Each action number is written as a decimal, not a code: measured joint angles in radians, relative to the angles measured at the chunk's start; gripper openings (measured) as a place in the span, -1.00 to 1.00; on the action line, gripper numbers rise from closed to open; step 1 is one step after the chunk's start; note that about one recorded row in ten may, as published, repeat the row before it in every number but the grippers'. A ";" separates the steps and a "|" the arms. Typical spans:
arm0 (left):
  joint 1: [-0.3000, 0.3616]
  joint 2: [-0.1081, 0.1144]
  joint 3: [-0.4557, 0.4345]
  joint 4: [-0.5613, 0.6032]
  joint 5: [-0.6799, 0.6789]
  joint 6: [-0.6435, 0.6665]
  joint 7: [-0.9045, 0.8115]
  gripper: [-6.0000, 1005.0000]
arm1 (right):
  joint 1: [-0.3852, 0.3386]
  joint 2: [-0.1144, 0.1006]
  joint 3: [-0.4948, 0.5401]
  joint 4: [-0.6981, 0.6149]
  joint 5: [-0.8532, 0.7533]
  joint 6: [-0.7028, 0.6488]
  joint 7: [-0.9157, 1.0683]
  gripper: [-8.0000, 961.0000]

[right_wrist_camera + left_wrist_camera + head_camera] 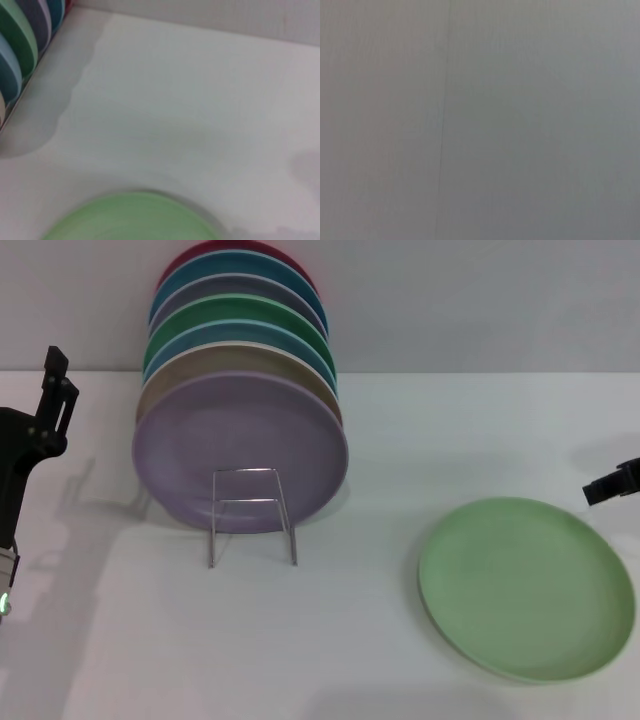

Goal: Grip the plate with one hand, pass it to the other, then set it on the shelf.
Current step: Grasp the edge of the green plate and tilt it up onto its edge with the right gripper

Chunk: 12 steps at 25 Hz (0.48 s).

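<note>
The pale mint green plate (527,588) lies flat on the white table at the front right; its edge also shows in the right wrist view (132,218). The silver wire rack (252,515) stands at centre left, its front loops empty in front of a lilac plate (240,453). My right gripper (612,483) enters from the right edge, just beyond the plate's far right rim and apart from it. My left gripper (55,390) is raised at the far left, away from the rack. The left wrist view shows only a blank grey surface.
Several coloured plates (238,320) stand upright in the rack behind the lilac one, seen also in the right wrist view (22,40). A grey wall runs behind the table. White tabletop (400,450) lies between rack and mint plate.
</note>
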 joint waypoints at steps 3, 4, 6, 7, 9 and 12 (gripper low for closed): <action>0.001 0.000 0.000 0.001 0.000 0.005 0.000 0.45 | 0.004 -0.001 -0.006 -0.002 -0.009 0.022 0.020 -0.09; 0.001 0.000 0.000 0.002 0.000 0.006 0.000 0.45 | 0.005 -0.001 -0.007 -0.004 -0.017 0.026 0.027 -0.09; 0.001 0.000 0.000 0.006 0.000 0.009 0.000 0.44 | 0.007 -0.001 -0.007 -0.013 -0.040 0.029 0.038 -0.09; 0.001 0.000 0.000 0.006 0.000 0.009 0.000 0.44 | 0.007 -0.001 -0.007 -0.022 -0.050 0.030 0.044 -0.10; 0.001 0.001 0.000 0.008 0.000 0.009 0.000 0.44 | 0.007 0.000 -0.007 -0.041 -0.059 0.030 0.052 -0.10; 0.001 0.001 0.000 0.011 0.000 0.012 0.000 0.44 | -0.006 0.005 -0.007 -0.064 -0.064 0.025 0.063 -0.11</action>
